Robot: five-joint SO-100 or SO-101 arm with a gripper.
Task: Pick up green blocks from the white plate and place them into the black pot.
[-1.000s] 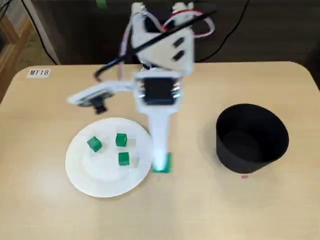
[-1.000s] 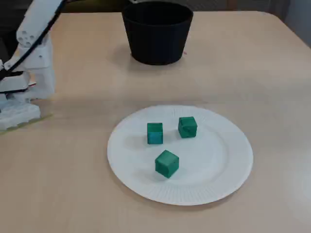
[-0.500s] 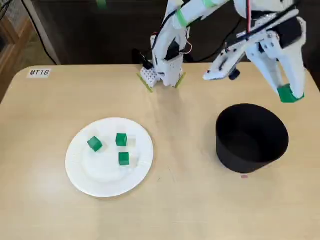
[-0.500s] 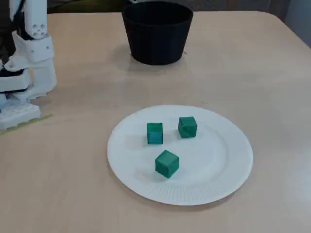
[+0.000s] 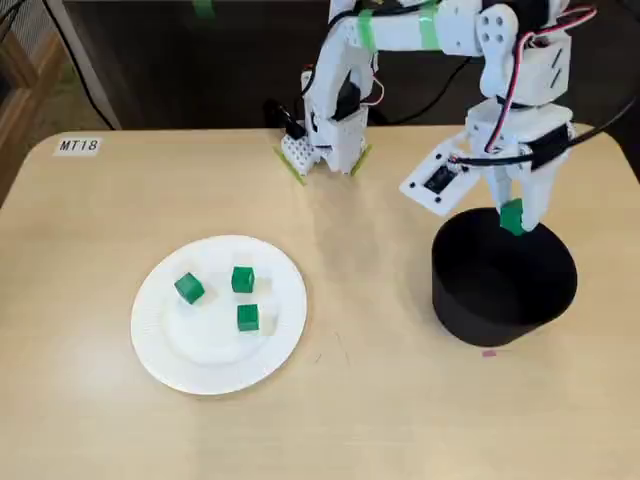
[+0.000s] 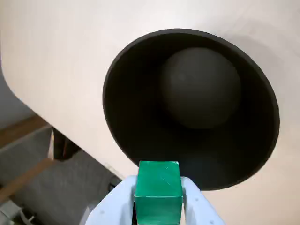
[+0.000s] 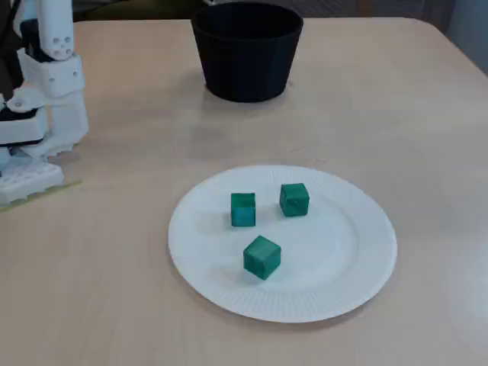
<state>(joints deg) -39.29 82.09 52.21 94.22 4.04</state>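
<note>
Now we see the tan desk carrying everything. The white arm reaches from its base at the far edge toward the right side of a fixed view. On that right side stands the black pot, upright, and in the wrist view we look straight down into its dark mouth. The white plate lies flat toward the left, well apart from the pot.

The hand hangs over the pot's far rim, its two fingers clamped on the held green block. In the wrist view that block sits between the pale fingers, above the edge of the pot's mouth.

On the plate we count three more green blocks, each apart from the others. One is turned at an angle at the upper left, one is just right of it, and one is below that. A small paper label is stuck near the desk's far left corner.
</note>
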